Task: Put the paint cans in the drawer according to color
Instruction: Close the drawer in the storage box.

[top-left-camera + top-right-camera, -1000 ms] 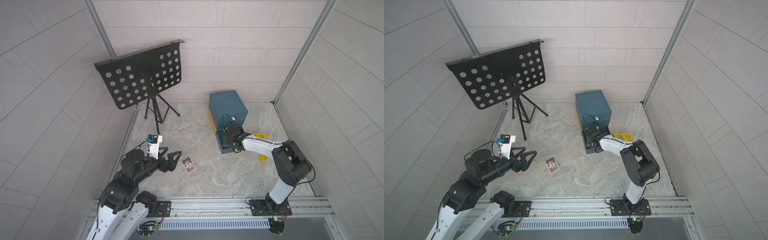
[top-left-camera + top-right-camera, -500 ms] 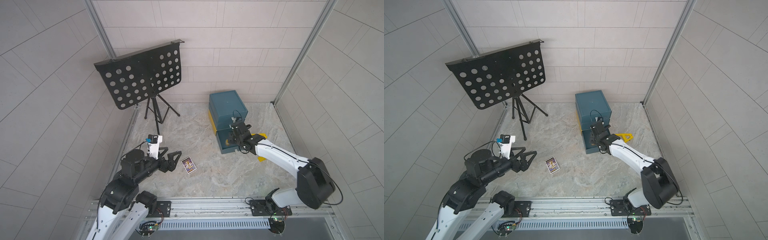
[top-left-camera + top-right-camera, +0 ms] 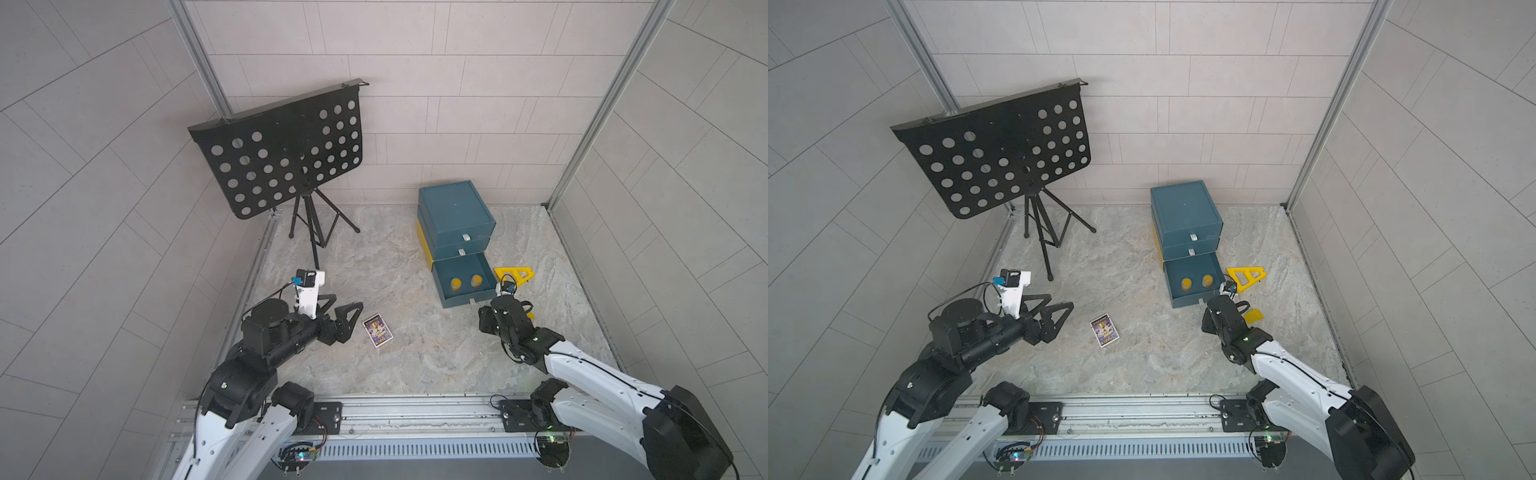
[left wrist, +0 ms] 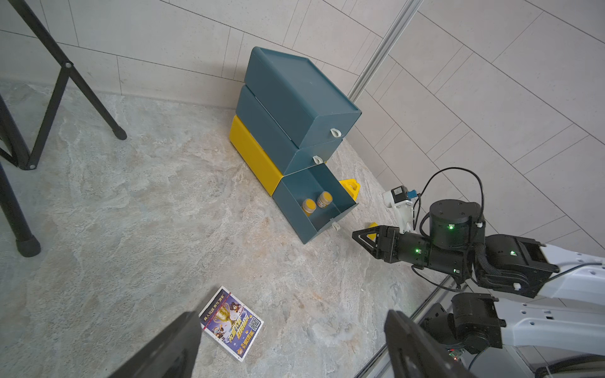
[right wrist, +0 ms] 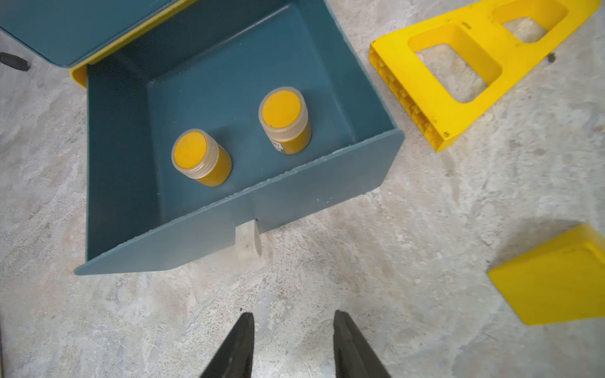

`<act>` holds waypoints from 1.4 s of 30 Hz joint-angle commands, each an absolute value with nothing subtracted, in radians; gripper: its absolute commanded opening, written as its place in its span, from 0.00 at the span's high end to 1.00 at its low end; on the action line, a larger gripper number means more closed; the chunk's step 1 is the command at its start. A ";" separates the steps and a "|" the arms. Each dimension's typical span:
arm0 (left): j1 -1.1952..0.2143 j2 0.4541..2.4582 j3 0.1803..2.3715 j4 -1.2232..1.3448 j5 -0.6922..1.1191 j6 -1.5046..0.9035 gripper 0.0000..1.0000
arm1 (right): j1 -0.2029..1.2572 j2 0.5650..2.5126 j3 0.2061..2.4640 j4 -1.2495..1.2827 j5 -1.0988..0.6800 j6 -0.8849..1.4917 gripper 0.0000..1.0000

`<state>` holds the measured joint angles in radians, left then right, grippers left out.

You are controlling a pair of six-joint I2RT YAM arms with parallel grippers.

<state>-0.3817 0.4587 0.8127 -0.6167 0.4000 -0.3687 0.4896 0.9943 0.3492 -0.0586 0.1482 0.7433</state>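
Two amber-lidded paint cans stand upright, apart, inside the pulled-out bottom drawer. Right gripper hovers just in front of the pull tab, jaws partly apart, holding nothing. Left gripper sits near the printed card, jaws wide, empty.

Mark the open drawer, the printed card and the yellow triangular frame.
open drawer [image 5: 327, 183]: right wrist view, on its front wall.
printed card [image 3: 377, 330]: in a top view, centre of its face.
yellow triangular frame [image 5: 471, 111]: right wrist view, solid rim beside the larger cut-out.
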 commanded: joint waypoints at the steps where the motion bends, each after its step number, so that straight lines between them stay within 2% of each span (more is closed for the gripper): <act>1: -0.374 0.450 0.805 -0.595 0.398 -0.370 0.05 | 0.471 1.080 0.337 0.082 0.117 0.808 0.56; 4: -0.374 0.448 0.806 -0.597 0.396 -0.370 0.05 | 0.447 1.160 0.325 0.186 0.066 0.843 0.57; 15: -0.374 0.447 0.806 -0.597 0.399 -0.368 0.05 | 0.420 1.343 0.382 0.395 0.079 0.797 0.57; 22: -0.374 0.449 0.806 -0.597 0.402 -0.368 0.05 | 0.372 1.476 0.423 0.622 0.044 0.804 0.59; 31: -0.374 0.453 0.807 -0.600 0.399 -0.367 0.05 | 0.346 1.657 0.576 0.683 -0.015 0.844 0.60; 42: -0.374 0.462 0.807 -0.600 0.399 -0.368 0.05 | 0.341 1.736 0.618 0.744 -0.012 0.847 0.60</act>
